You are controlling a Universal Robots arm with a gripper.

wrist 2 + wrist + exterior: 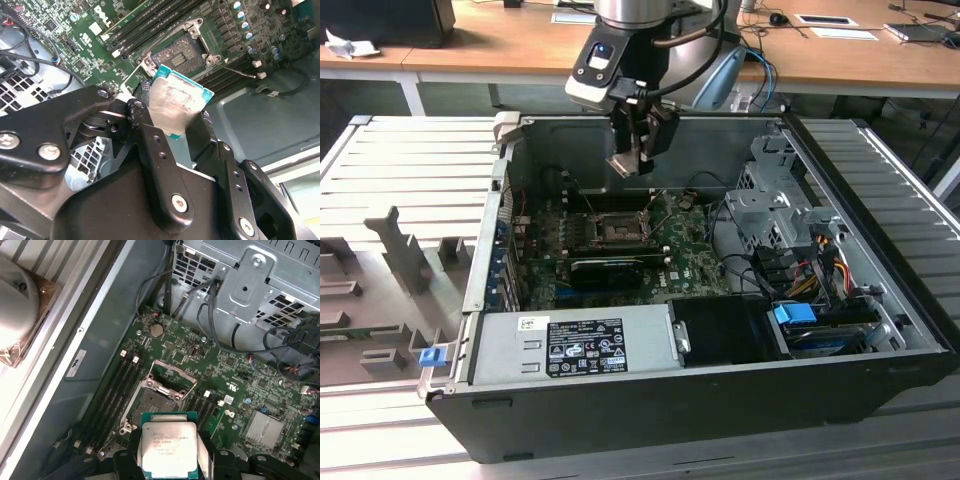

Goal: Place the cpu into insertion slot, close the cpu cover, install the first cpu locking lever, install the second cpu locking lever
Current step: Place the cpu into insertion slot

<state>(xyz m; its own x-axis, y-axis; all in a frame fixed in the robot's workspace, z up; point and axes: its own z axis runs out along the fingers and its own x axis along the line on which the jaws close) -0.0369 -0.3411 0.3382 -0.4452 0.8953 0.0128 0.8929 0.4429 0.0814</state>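
While the open computer case (670,415) takes up most of the exterior view, what matters to you sits in its upper middle. The gripper (636,152) hangs over the green circuit board (685,250), and the insertion slot (617,228) lies just below it in that frame, near but clearly apart. You have one arm, so there is no choice of reach.

The grey power-supply box (570,345) along the lower edge of the exterior view and the silvery drive cage (770,200) at its right both stand well apart from that path. The black expansion-card bar (605,270) lies just beside the slot on the lower side of the frame.

In the first wrist view the memory slots (112,392) run alongside the socket. The cpu cover (169,371) looks swung up off the socket, which leaves the dark square bare.

Your fingers are closed partway onto the cpu (169,447), pinching it by two opposite edges with its pale face showing. In the second wrist view the chip seems tilted against the board rather than level with it. A thin wire lever (239,71) pokes out beside the socket.
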